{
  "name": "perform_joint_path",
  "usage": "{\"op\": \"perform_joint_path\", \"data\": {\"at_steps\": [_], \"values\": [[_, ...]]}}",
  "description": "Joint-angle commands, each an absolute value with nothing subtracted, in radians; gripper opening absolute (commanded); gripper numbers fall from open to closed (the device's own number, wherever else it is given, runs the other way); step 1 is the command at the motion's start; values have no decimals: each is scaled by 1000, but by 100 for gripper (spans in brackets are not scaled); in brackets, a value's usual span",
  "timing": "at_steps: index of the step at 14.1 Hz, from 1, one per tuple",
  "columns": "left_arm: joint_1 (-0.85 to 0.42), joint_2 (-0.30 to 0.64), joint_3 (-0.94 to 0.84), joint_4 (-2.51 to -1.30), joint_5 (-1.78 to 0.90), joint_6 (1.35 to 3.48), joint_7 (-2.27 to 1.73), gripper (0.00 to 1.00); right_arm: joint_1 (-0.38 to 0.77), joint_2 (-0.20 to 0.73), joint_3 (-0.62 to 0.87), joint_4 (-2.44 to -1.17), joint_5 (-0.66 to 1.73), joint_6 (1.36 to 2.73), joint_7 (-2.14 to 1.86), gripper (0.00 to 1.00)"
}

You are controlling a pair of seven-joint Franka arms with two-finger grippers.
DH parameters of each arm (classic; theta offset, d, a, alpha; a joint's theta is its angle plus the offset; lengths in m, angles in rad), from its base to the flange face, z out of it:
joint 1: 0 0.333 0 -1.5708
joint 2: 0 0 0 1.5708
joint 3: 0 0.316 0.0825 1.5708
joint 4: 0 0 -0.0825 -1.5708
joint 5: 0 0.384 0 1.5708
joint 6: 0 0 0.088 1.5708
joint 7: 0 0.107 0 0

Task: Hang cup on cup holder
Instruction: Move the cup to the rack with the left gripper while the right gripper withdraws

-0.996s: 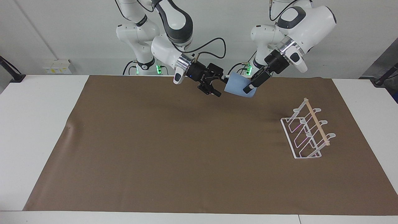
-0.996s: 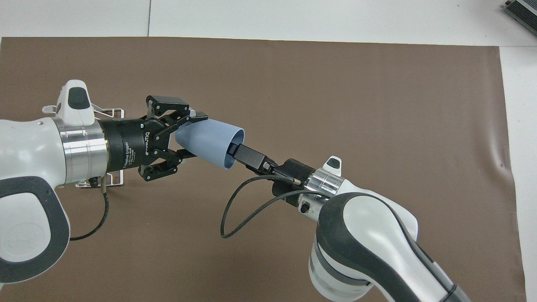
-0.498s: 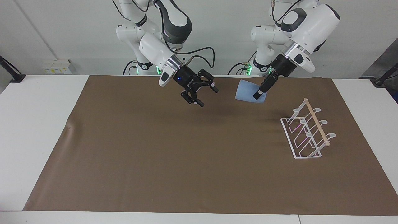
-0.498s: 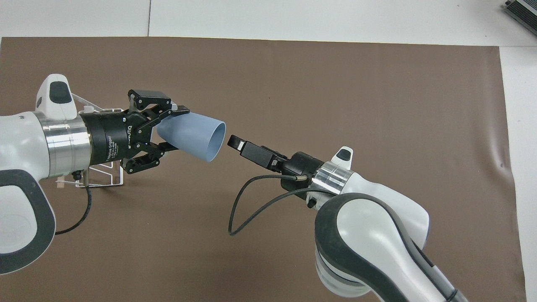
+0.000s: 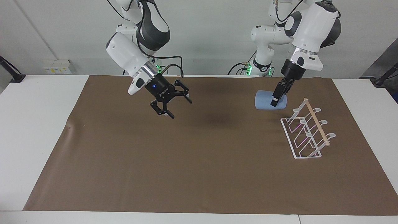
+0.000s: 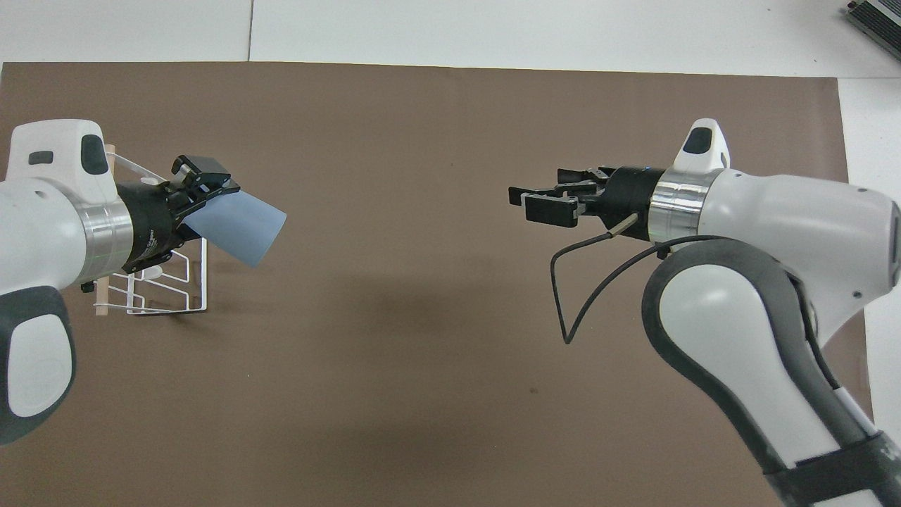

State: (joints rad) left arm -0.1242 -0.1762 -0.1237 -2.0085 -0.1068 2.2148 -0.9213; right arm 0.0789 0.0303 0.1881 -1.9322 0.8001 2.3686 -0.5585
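The light-blue cup (image 5: 265, 100) lies on its side in the air, held at its base end by my left gripper (image 5: 275, 101), which is shut on it. It hangs over the mat just beside the middle of the white wire cup holder (image 5: 316, 123). In the overhead view the cup (image 6: 239, 224) sticks out of the left gripper (image 6: 188, 201) with its mouth toward the right arm's end, partly over the cup holder (image 6: 169, 309). My right gripper (image 5: 176, 109) is open and empty, raised over the mat toward the right arm's end; it also shows in the overhead view (image 6: 526, 203).
A brown mat (image 5: 199, 161) covers most of the white table (image 5: 37, 124). The cup holder stands on the mat near the left arm's end. A black cable (image 6: 577, 282) loops from the right wrist.
The right gripper has pulled out of the cup's mouth and swung away toward its own end, open. The left gripper has carried the cup toward the cup holder and lower.
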Motion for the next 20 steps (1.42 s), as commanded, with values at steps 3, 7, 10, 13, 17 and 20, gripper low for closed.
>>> {"op": "perform_joint_path", "data": {"at_steps": [3, 7, 10, 13, 17, 20], "values": [[-83, -128, -129, -2000, 163, 2299, -827, 0, 66, 90, 111, -1757, 433, 2075, -436, 100], [-58, -49, -127, -1921, 420, 2361, -831, 0, 64, 84, 39, -1700, 267, 1873, -330, 100], [-28, -6, -126, -1921, 565, 2456, -841, 0, 64, 83, 9, -1675, 174, 1852, -235, 100], [6, 40, -124, -1921, 673, 2532, -874, 0, 64, 78, -5, -1640, 68, 1810, -129, 100], [14, 48, -124, -1940, 706, 2548, -897, 0, 64, 80, 3, -1594, -80, 1752, 20, 100], [21, 43, -124, -1979, 722, 2554, -904, 0, 66, 80, -2, -1594, -75, 1715, 132, 100]]}}
